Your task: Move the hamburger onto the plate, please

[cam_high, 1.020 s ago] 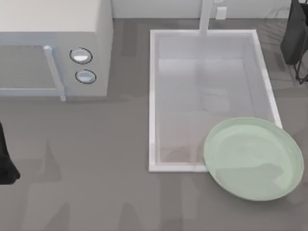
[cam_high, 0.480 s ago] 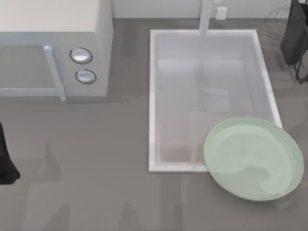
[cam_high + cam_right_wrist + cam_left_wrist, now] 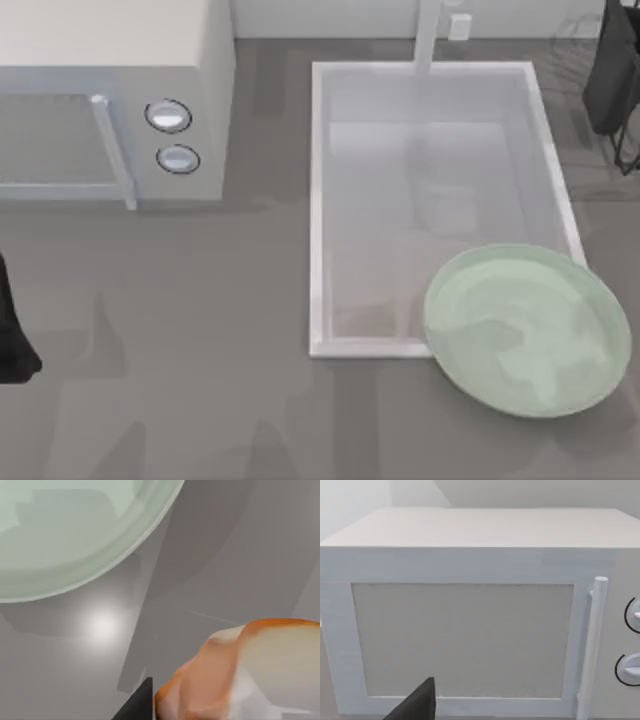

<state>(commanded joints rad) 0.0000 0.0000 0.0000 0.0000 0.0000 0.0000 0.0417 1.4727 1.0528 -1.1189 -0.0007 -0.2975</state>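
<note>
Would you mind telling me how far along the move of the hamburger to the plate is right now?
Not finished: the plate on the right side of the table, overlapping the sink's corner, has nothing on it. In hand: the right wrist view has the hamburger close up beside a dark finger, above the grey table beside the plate's rim, so it looks carried. Left: bring it over the plate and set it down. The left arm idles facing the microwave.

Left arm's matte black, rounded body (image 3: 12, 335) is showing at the top view's left edge, no markings or cables visible. A glossy dark grey boxy object (image 3: 612, 70) is sitting at the far right corner, thin black cable looping beside it. Each wrist view is showing a matte black, sharp-cornered finger (image 3: 415, 705), (image 3: 136, 705).
</note>
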